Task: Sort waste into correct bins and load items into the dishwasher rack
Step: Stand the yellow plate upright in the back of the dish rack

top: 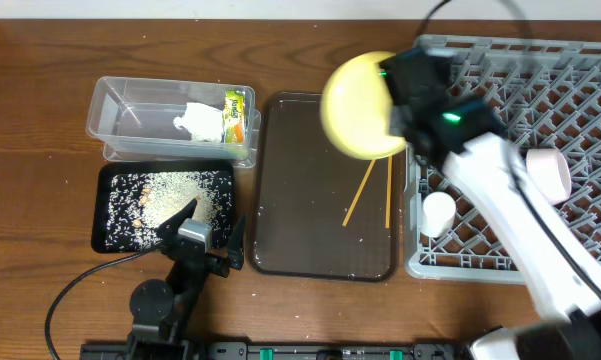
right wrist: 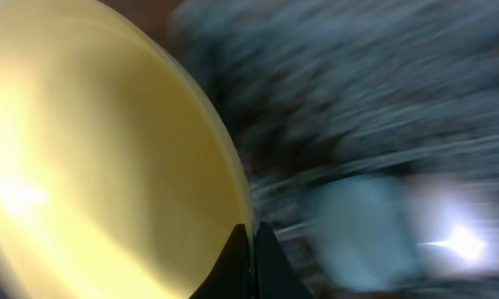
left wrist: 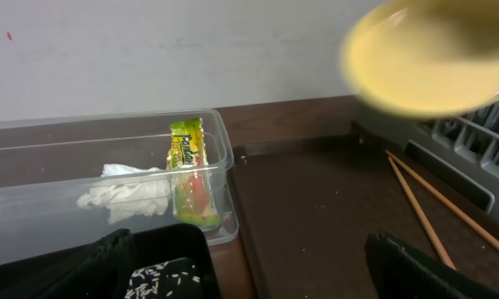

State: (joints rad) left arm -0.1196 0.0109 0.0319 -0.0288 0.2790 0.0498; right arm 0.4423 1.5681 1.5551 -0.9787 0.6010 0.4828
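A wooden counter (top: 40, 80) is showing from above, with two robot arms working at it. The right tool (right wrist: 251, 257) is pinching the rim of the round yellow plate (top: 355, 105), its two dark fingertips closed tight on the thin edge. The plate is hanging in the air, tilted, over the far right corner of the dark brown serving tray (top: 300, 200) and just beside the left wall of the grey dishwasher rack (top: 540, 90). The wrist view is heavily blurred.

The left tool (top: 208, 228) is standing wide open and holding nothing, at the near edge of the counter beside the black tray (top: 102, 210), which is carrying the scattered rice grains (top: 175, 190). Far left, the clear tub (top: 110, 110) is holding the crumpled tissue (top: 200, 122) and the snack wrapper (top: 235, 115). Two chopsticks (top: 358, 192) are lying on the right side of the serving tray. A small white cup (top: 438, 212) and a pale bowl (top: 548, 172) are sitting in the rack.

In my judgement, the risk lies in the narrow pinch: the plate's weight is pulling on one edge, so it could pivot or slip and drop onto the chopsticks below. Coming in too low, it could also be striking the rack wall or pegs, or knocking the cup.
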